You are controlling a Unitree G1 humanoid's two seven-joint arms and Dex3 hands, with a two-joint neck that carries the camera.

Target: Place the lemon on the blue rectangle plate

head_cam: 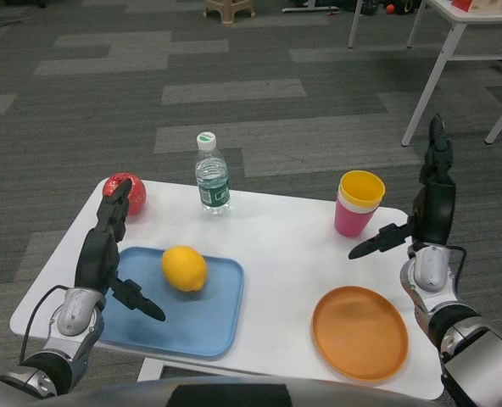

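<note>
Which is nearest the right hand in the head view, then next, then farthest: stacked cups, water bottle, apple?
From the right hand:
1. Stacked cups, just to its left near the table's far edge.
2. Water bottle, mid-table at the far edge.
3. Apple, far-left corner, partly behind the left hand.

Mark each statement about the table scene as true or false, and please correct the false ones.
1. The yellow lemon lies on the blue rectangular plate. True.
2. The left hand grips the lemon. False: it is open, apart from the lemon.
3. The round orange plate holds the red apple. False: the apple sits on the white table.
4. The clear plastic water bottle stands upright. True.
5. The right hand holds nothing. True.
</note>
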